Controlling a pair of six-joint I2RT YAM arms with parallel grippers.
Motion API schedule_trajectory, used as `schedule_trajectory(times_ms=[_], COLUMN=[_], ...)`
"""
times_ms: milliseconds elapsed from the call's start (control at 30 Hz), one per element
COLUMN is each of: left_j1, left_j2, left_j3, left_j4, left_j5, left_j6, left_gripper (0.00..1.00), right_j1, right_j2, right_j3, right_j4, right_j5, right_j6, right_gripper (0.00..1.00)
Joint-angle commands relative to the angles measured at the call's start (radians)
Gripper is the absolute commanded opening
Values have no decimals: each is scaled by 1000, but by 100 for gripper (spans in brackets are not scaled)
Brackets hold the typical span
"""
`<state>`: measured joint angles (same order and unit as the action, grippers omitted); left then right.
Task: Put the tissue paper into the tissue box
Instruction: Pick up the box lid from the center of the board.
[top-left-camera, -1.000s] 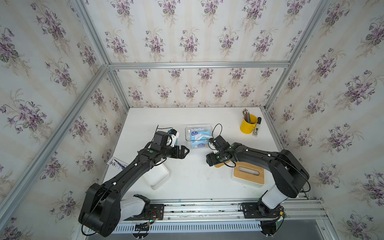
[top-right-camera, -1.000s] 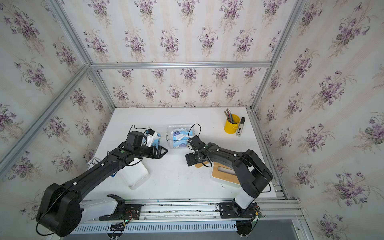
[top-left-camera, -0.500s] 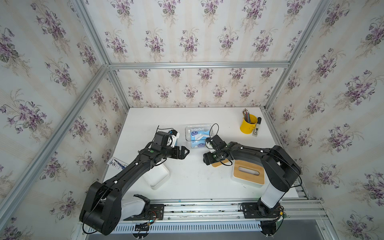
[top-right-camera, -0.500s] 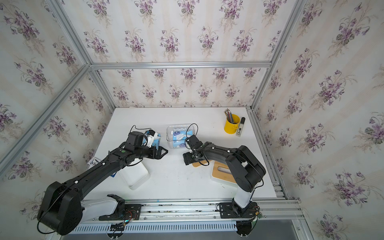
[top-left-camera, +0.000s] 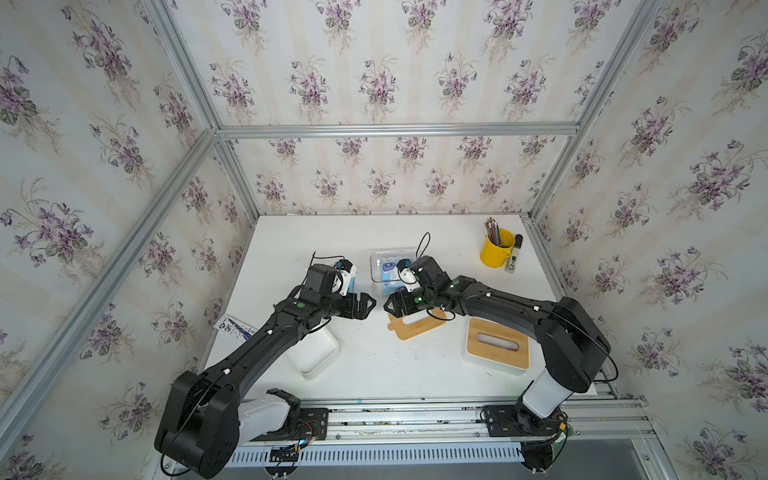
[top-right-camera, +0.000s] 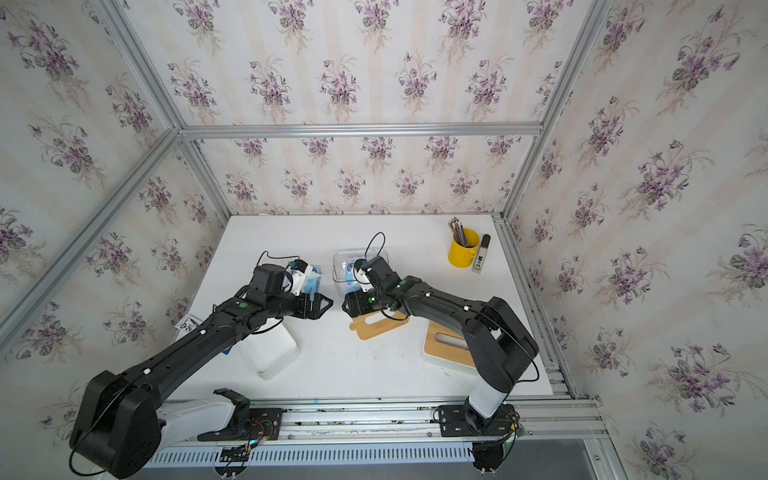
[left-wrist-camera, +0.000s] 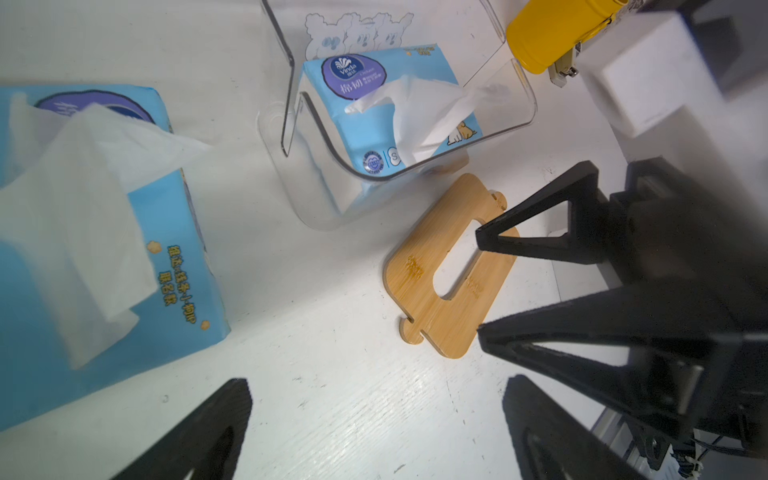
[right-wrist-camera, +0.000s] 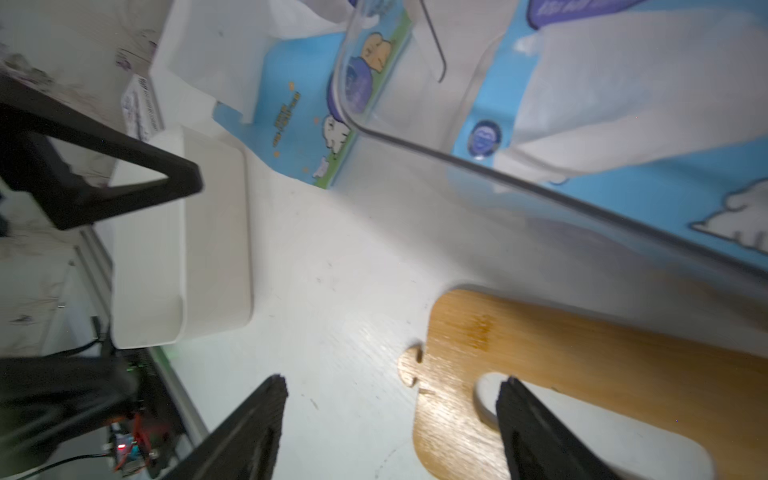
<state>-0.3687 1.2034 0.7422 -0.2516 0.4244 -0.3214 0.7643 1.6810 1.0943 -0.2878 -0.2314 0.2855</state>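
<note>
Tissue paper for this job, as I judge it, is the loose blue pack (left-wrist-camera: 104, 249) lying on the counter (left-wrist-camera: 332, 374) just beside my left end effector (top-left-camera: 363, 305), with a sheet pulled up out of its top. A second pack (left-wrist-camera: 374, 124) already sits inside a clear box (left-wrist-camera: 519, 104), so I take the open white box (top-left-camera: 316, 353) under my left forearm as the destination. Its bamboo lid (left-wrist-camera: 419, 291) lies flat on the counter, off the box, which leaves the opening free.

Both arms are spread wide at the tips and hold nothing; they face each other, near but apart. My right end effector (right-wrist-camera: 392, 384) hangs over the lid's notched end, one finger above the slot and the other over bare counter, probably placed to take the lid by that strip. Whether that finger touches the wood I cannot tell. In both top views my left wrist covers most of the loose pack and my arm cuts off part of the white box, so its inside is not fully shown.
</note>
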Motion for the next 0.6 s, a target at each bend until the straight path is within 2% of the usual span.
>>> schedule_trajectory(times_ms=[0,267,567], left_j1=[0,0,1], left_j2=[-7,0,-16], left_j3=[-1,13,-9], left_j4=[3,-8,-2], left_j5=[-19,-11,-7], left_j6=[16,23,16], left_gripper=[99,99,99], right_j1=[-23,-44,-53], right_j2=[1,46,100], right_j3=[-17,-31,-29], right_j4=[-154,-117,-162], right_j5=[143,110,91], right_j6=[-147,-178,-183], right_gripper=[84,84,85])
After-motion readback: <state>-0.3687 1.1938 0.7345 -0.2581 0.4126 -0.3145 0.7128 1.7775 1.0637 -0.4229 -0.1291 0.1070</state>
